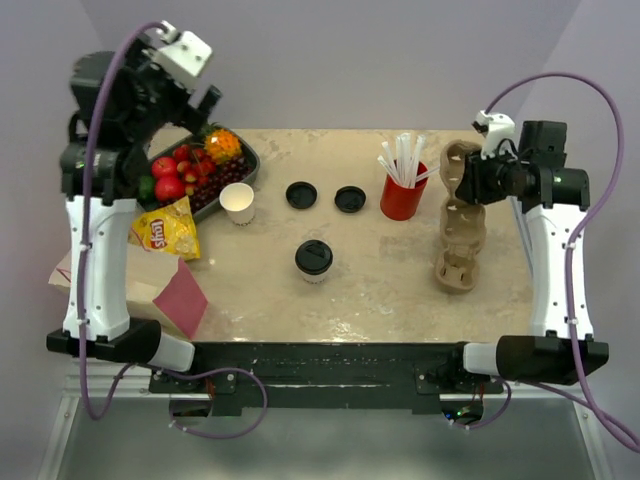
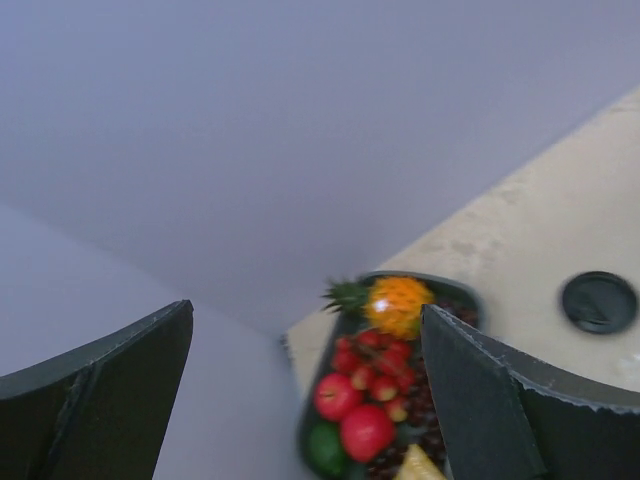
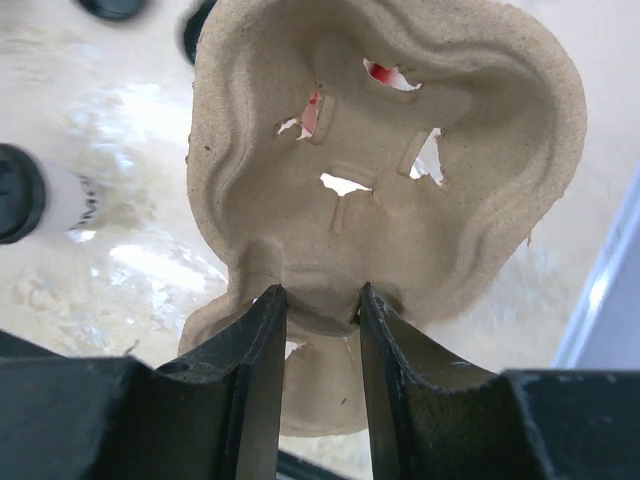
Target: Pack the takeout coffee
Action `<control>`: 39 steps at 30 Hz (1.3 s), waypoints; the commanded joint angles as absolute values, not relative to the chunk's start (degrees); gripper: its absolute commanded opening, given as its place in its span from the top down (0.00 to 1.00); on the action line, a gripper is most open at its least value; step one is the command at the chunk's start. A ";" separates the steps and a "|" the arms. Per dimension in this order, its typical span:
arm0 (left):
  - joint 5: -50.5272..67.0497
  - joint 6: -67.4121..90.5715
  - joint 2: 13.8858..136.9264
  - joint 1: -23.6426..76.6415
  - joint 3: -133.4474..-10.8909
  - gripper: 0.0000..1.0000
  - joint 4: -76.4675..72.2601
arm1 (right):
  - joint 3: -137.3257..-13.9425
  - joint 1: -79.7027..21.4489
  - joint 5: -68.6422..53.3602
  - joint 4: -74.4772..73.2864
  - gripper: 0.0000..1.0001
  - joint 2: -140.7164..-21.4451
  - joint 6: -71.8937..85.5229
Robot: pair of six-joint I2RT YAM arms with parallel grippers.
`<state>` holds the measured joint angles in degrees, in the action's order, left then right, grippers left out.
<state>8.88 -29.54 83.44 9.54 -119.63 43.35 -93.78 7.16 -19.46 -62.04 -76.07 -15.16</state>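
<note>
Two grippers, two states. The right gripper (image 3: 318, 300) pinches the edge of a pulp carrier (image 3: 380, 180) between narrowly set fingers, at 3 o'clock on the bench (image 1: 380, 280). The carrier's narrow middle sits in the grip and its near end reaches toward 5 o'clock. I cannot tell whether that end touches the bench. Just at 9 o'clock of the carrier stands a red cup (image 1: 401, 200) of straws (image 1: 405, 152).

The left gripper (image 2: 305, 312) is spread wide and holds nothing, raised over a fruit tray (image 1: 252, 165) at 10 o'clock.

A lidded cup (image 1: 313, 260) stands upright near the bench's centre, slightly toward 6 o'clock, well apart from both grippers. An open cup (image 1: 237, 203) stands just beside the tray at its 4 o'clock. Two loose lids (image 1: 301, 194) lie between that cup and the red cup.
</note>
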 commanded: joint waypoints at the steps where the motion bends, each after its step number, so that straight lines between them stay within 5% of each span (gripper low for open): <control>1: 2.45 -39.01 82.44 0.82 -128.66 0.00 53.58 | -97.82 -1.03 -24.34 -58.45 0.74 -76.11 -21.25; 8: 24.06 -63.30 84.71 -40.09 -131.48 0.00 70.63 | -96.42 -11.77 -26.19 -50.37 0.74 -77.17 -23.47; 14: 29.45 -85.04 82.80 -59.91 -119.37 0.00 75.50 | -92.47 -17.75 -27.16 -44.48 0.73 -76.11 -23.03; 19: 32.15 -95.00 79.20 -61.35 -107.24 0.00 75.50 | -90.09 -18.54 -27.60 -41.49 0.73 -76.46 -20.40; 30: 37.44 -91.69 71.90 -46.06 -92.56 0.02 74.80 | -92.46 -19.77 -24.17 -44.38 0.73 -79.36 -19.16; 35: 39.81 -59.93 76.80 -45.09 -102.44 0.05 64.96 | -92.72 -20.21 -23.55 -44.21 0.72 -80.16 -16.44; 39: 42.88 -55.37 81.12 -45.00 -112.13 0.04 69.59 | -93.95 -20.39 -23.82 -45.26 0.72 -81.91 -17.05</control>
<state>37.12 -67.72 78.22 -45.08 -103.00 70.08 -90.45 -19.92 -24.49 -45.50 -81.32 -18.02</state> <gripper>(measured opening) 0.954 0.342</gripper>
